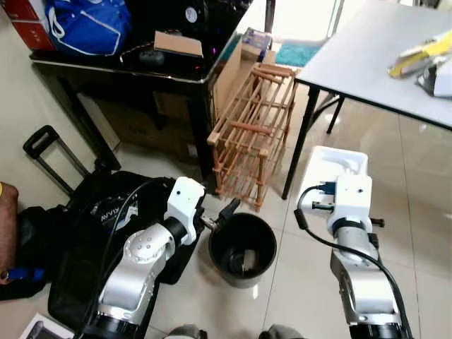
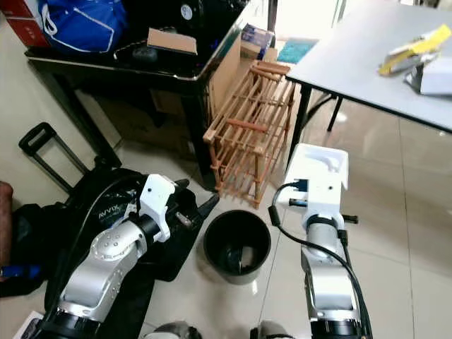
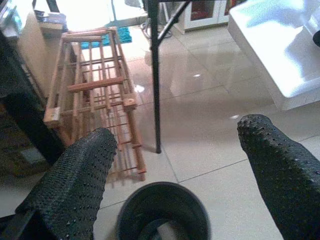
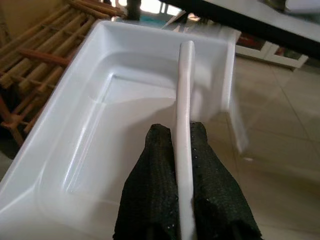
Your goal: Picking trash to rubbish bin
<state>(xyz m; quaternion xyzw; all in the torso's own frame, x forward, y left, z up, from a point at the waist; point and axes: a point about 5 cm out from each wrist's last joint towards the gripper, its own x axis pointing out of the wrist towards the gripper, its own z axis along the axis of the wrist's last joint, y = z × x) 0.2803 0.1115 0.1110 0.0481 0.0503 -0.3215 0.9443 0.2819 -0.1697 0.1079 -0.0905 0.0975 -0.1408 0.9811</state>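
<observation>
we see left gripper (image 1: 227, 212) fingers spread wide, arm bent forward and low | right gripper (image 4: 184, 150) fingers pinched closed, arm stretched straight ahead

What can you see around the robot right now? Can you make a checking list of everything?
Surface: shiny beige tiled floor.
Job's things: black rubbish bin on the floor between the arms, something small inside; white plastic tray held by its rim.
Clutter: wooden rack, black bag, cardboard box, blue bag.
Grippers: left gripper open well above and to the side of the bin; right gripper shut on the tray.
Cables: black cable looping on the right arm.
Surroundings: dark table, grey table, a person's arm at the edge.
</observation>
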